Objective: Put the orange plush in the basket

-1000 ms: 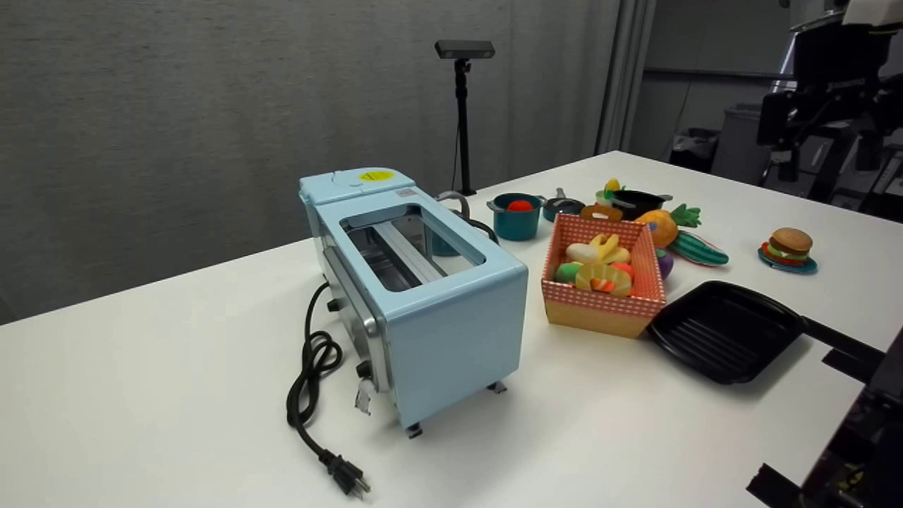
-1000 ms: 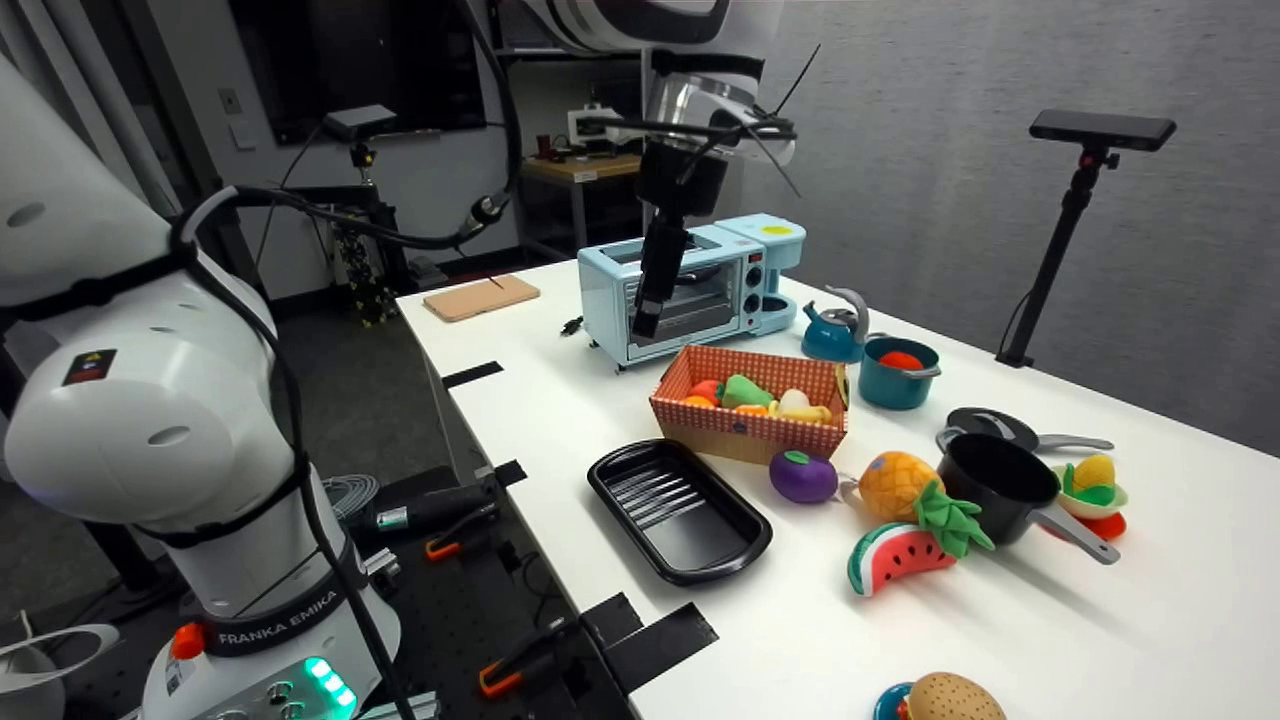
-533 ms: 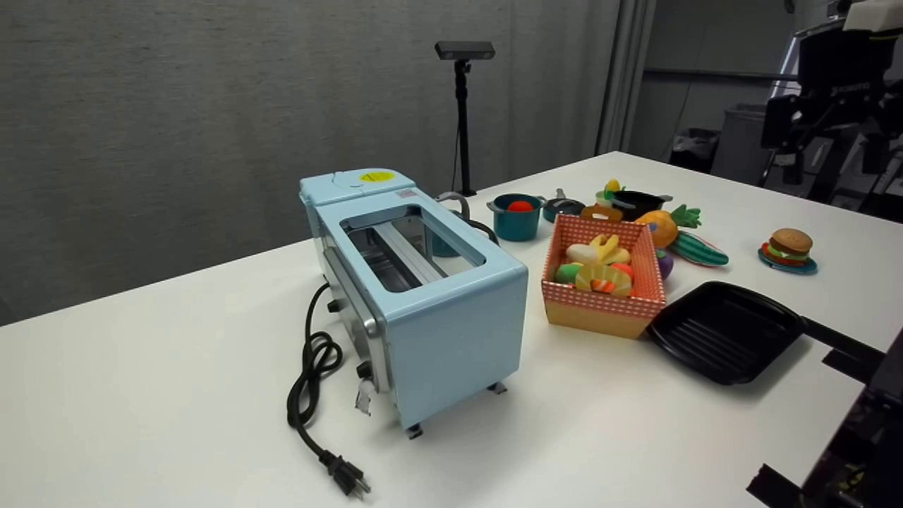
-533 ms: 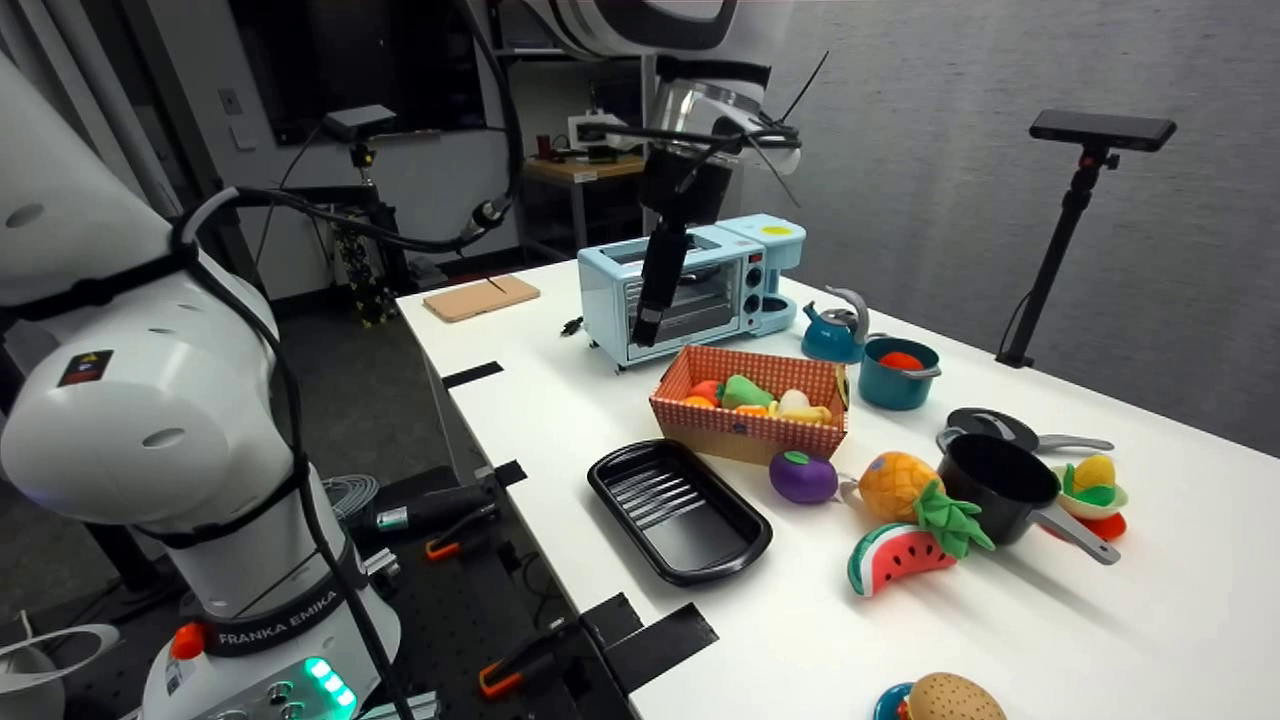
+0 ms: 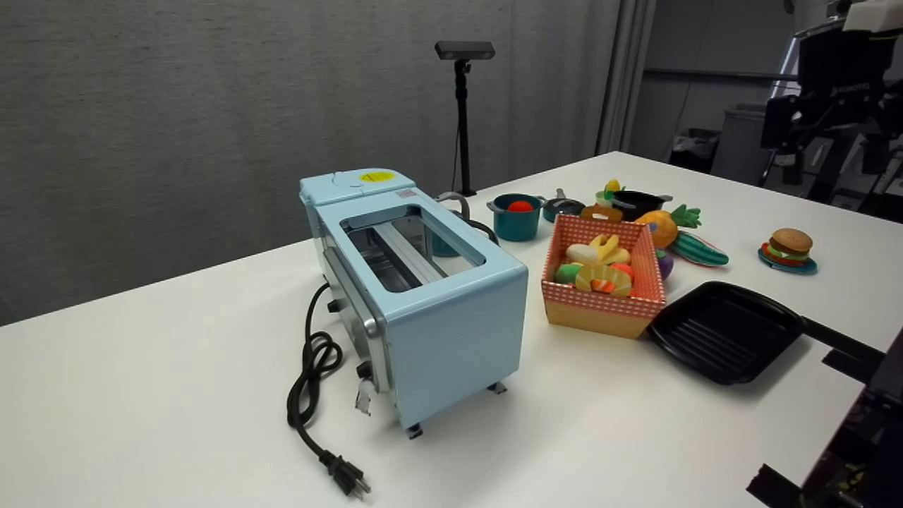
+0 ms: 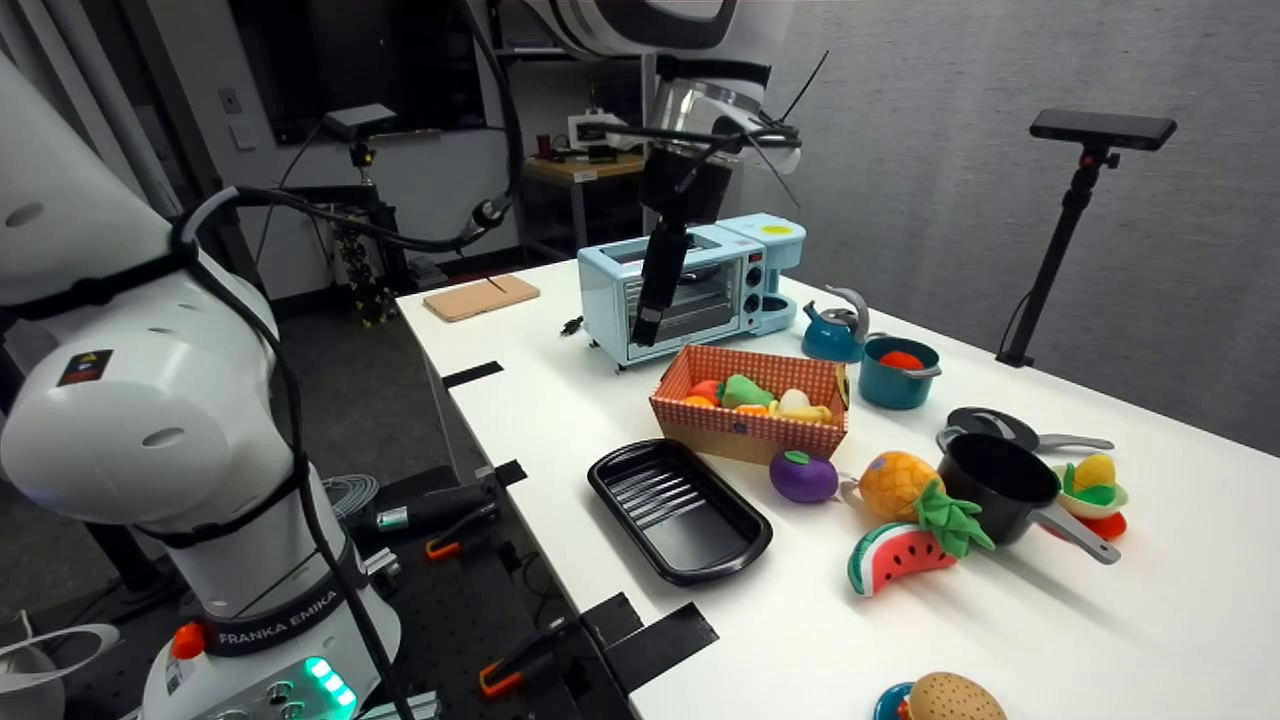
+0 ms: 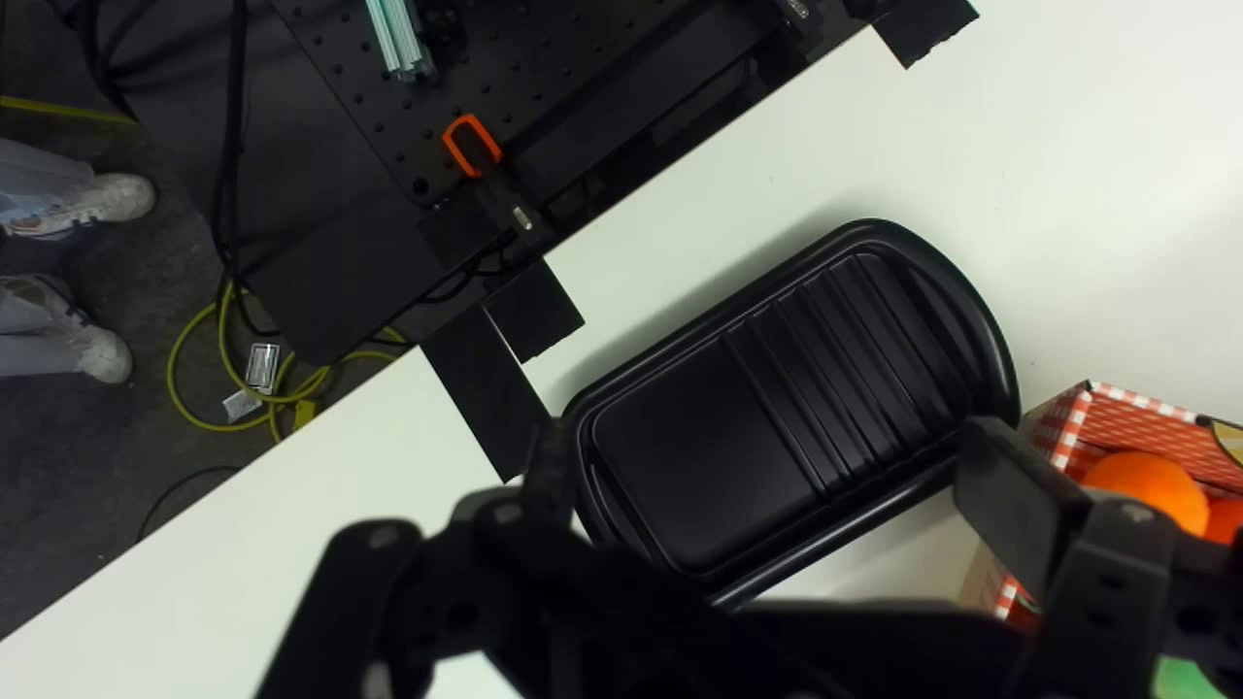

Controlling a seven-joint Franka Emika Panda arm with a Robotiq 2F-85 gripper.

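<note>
A bright orange round plush point(image 7: 1151, 485) lies inside the basket point(image 7: 1136, 424) at the right edge of the wrist view. It also shows small at the basket's near left corner in an exterior view point(image 6: 699, 401). The basket, with red-checked lining, stands on the table in both exterior views point(image 5: 600, 319) point(image 6: 738, 427) and holds several toy foods. My gripper point(image 7: 777, 476) is open and empty, its fingers wide apart. It hangs high above the table, over the black pan in the wrist view. The gripper also shows in both exterior views point(image 5: 836, 159) point(image 6: 648, 325); the far finger is hidden in the latter.
The black pan point(image 6: 680, 510) sits beside the basket. A light-blue toaster oven point(image 5: 458, 339) stands on its other side. A purple eggplant point(image 6: 803, 477), pineapple point(image 6: 898, 486), watermelon slice point(image 6: 890, 560), black pot point(image 6: 1000, 490) and teal pot point(image 6: 897, 385) lie nearby. A burger point(image 5: 790, 243) lies farther off.
My gripper has come down very slightly since a second ago, and holds still over the last half second. The table objects have not moved.
</note>
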